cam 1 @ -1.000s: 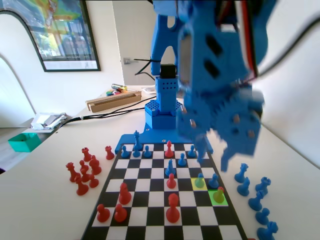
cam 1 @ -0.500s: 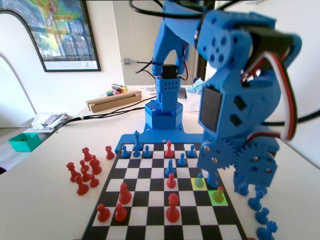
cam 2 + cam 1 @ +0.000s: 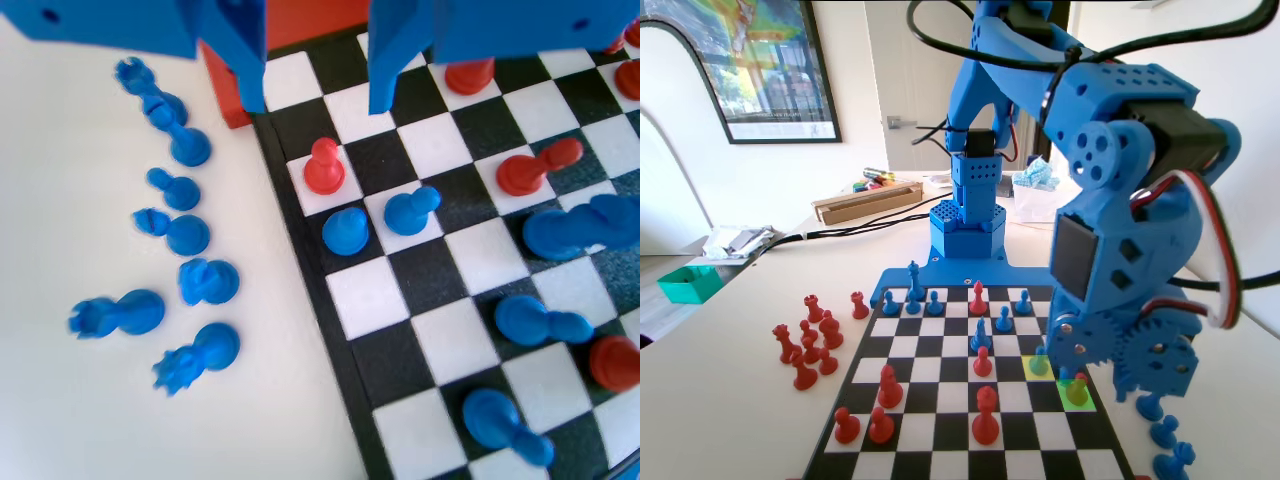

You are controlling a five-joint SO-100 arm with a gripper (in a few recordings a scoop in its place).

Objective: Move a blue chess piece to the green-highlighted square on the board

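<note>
Hanging at the wrist view's top, the fingers (image 3: pixel 318 75) stand apart above the board (image 3: pixel 330 330), the blue chess piece (image 3: pixel 345 231) lower down.

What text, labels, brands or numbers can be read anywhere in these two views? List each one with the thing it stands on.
None can be read.
Framed poster on the wall, fixed view: a pale strip along its bottom edge may hold print, too small and blurred to read.
Board, blue arm and chess pieces: no lettering, numbers or signs visible in either view.
</note>
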